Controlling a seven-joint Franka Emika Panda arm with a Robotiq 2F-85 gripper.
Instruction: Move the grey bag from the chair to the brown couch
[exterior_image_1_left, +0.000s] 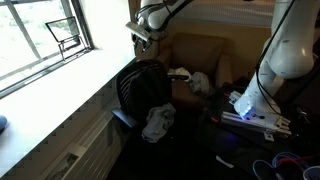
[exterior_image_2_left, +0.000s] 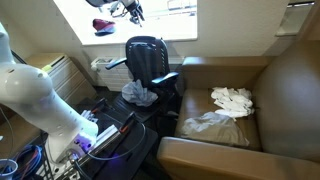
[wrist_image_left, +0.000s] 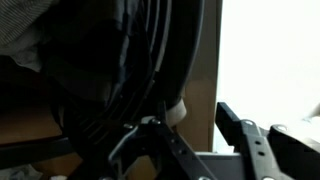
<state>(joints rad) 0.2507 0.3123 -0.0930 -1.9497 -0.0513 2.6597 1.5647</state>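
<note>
The chair (exterior_image_1_left: 138, 88) is black with a ribbed, rounded backrest and stands by the window; it also shows in the other exterior view (exterior_image_2_left: 148, 58). The grey bag stands out from the chair's dark mass in both exterior views. The brown couch (exterior_image_1_left: 205, 55) stands behind the chair and fills the right side elsewhere (exterior_image_2_left: 275, 95). My gripper (exterior_image_1_left: 147, 38) hangs above the chair's back, near the window (exterior_image_2_left: 132, 12). In the wrist view the gripper (wrist_image_left: 200, 112) has its jaws apart over the black ribs (wrist_image_left: 150, 60), with nothing between them.
The pale grey-white bag (exterior_image_1_left: 158, 122) lies on the chair seat (exterior_image_2_left: 140, 93). White cloths (exterior_image_2_left: 232, 98) lie on the couch seat. The white robot base (exterior_image_1_left: 282, 50) and cables stand beside the couch. A radiator (exterior_image_1_left: 95, 145) runs under the window sill.
</note>
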